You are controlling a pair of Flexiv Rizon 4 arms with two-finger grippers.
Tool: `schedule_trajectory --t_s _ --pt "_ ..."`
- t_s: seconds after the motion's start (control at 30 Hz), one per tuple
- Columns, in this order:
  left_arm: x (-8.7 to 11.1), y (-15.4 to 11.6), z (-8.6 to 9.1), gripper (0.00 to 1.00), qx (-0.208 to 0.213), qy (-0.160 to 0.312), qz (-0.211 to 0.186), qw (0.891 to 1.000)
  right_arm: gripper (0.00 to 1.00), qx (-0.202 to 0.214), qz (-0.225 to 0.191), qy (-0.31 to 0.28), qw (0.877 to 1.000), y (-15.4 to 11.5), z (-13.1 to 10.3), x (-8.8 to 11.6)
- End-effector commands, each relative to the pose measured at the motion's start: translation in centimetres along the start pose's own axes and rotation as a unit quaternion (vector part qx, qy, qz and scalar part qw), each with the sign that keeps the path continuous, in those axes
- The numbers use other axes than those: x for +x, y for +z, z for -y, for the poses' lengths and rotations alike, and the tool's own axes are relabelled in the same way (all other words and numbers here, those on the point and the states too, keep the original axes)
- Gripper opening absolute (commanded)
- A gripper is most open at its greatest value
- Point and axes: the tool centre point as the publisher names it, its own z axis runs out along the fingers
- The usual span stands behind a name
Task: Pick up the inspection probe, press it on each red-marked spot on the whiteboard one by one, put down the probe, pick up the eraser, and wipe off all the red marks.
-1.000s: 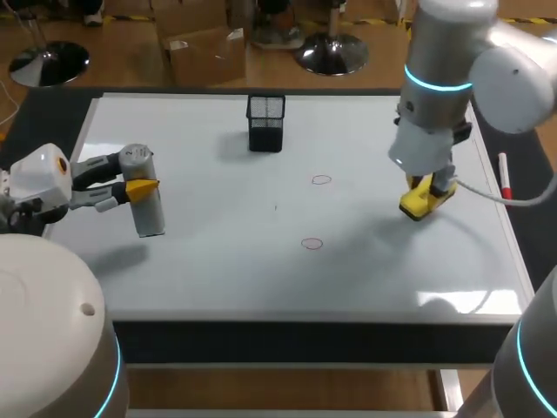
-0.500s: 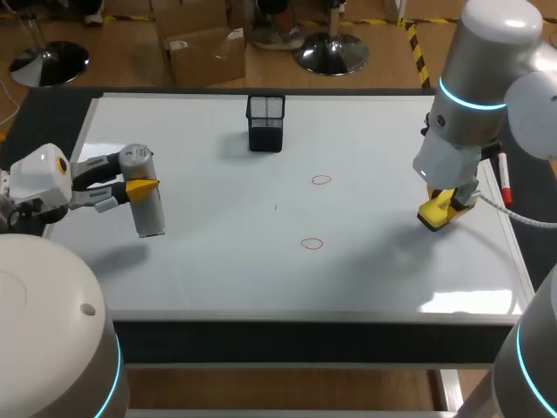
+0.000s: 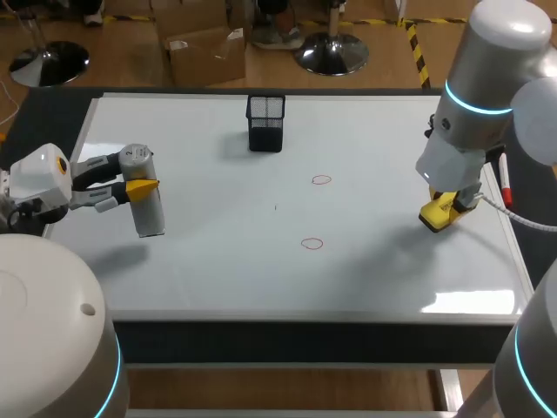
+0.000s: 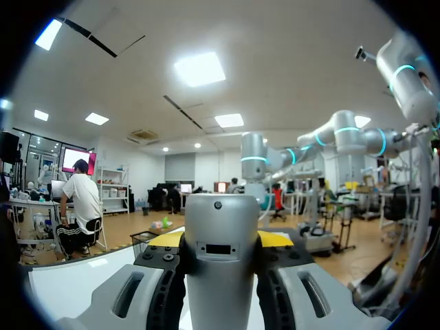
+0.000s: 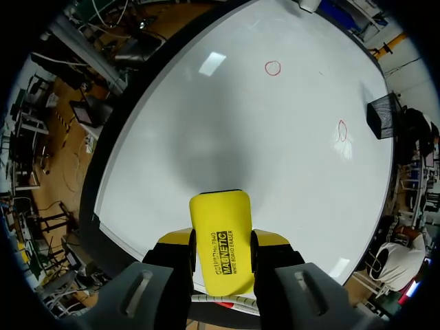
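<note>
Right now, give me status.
Left fingers shut on probe. Right fingers shut on eraser. Far red mark, near red mark unwiped. Mesh basket beyond them.

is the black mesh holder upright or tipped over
Upright: the black mesh holder stands on its base on the whiteboard, with its open mouth facing up.

Left gripper (image 3: 139, 179) horizontal, fingers (image 3: 100, 165) clamping probe (image 3: 151, 218); right gripper (image 3: 442, 209) pointing down, fingers clamping eraser (image 5: 220, 227).
</note>
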Motion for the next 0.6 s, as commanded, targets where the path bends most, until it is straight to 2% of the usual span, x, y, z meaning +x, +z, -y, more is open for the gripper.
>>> schedule_trajectory --t_s 0.03,0.23,0.6 --pt "0.1 0.0 0.1 0.00 0.000 0.000 0.000 1.000 0.00 0.001 -0.001 -0.001 1.000 -0.1 0.1 0.1" --pt "-0.7 2.9 1.1 0.00 -0.002 0.012 -0.051 0.999 0.00 0.001 -0.001 -0.001 1.000 -0.1 0.1 0.1" --pt "-0.5 12.7 2.1 0.00 0.020 0.005 -0.140 0.990 0.00 0.001 -0.001 -0.001 1.000 -0.1 0.1 0.1"
